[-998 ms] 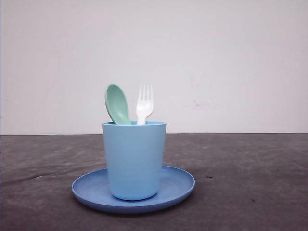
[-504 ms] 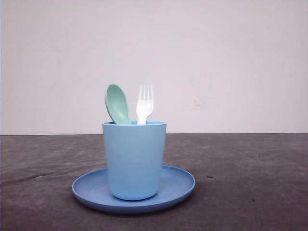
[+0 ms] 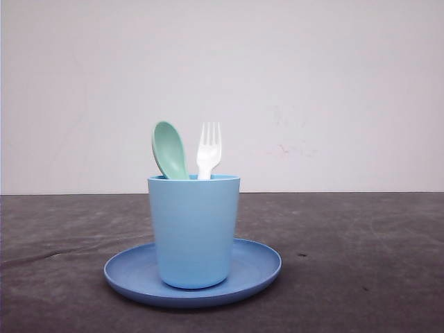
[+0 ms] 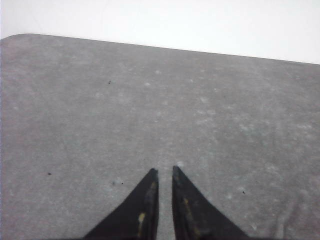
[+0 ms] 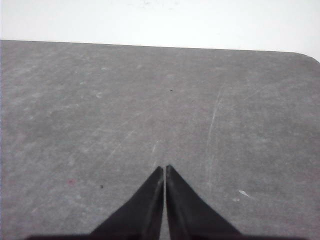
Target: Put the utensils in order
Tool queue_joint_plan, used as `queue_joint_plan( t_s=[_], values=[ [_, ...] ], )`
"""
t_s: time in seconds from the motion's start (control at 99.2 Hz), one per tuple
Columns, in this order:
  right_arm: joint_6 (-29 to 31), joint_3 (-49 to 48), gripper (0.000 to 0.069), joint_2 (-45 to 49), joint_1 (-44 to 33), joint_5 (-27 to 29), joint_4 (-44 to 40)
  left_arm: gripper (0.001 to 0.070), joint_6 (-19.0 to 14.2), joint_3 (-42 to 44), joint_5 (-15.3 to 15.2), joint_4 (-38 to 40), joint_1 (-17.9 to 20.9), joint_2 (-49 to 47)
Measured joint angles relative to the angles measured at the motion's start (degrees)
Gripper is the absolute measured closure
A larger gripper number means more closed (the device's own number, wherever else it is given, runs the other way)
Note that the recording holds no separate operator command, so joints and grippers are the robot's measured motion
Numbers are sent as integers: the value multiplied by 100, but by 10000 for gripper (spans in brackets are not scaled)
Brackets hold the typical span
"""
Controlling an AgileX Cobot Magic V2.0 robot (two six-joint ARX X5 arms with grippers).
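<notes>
The pale mint-green spoon (image 3: 169, 150) and the small white fork (image 3: 208, 150) stand upright side by side in the light blue cup (image 3: 193, 229), spoon on the left, their handles hidden inside it. The cup stands on the round blue plate (image 3: 257, 267) at the middle of the dark table. My left gripper (image 4: 163, 171) hovers over bare grey table, shut, with a narrow slit between its black fingers and nothing in it. My right gripper (image 5: 164, 167) is shut as well, its fingertips almost touching over bare table.
A white wall (image 3: 333, 90) rises behind the table's far edge. Dark table surface (image 3: 361, 263) stretches on both sides of the plate. The table's rounded far corners (image 4: 20, 37) (image 5: 307, 55) lie ahead of each gripper.
</notes>
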Motion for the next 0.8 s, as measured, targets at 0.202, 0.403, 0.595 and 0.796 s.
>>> queue_joint_plan(
  t_s=[0.202,0.403,0.595,0.796],
  values=[
    [0,-2,682,0,0,9,11,685,0,0,0,0,0,2],
    [0,-2,682,0,0,9,11,685,2,0,0,0,0,0],
    [0,-2,682,0,0,9,11,685,0,0,0,0,0,0],
    [0,-2,682,0,0,9,11,685,2,0,0,0,0,0]
  ],
)
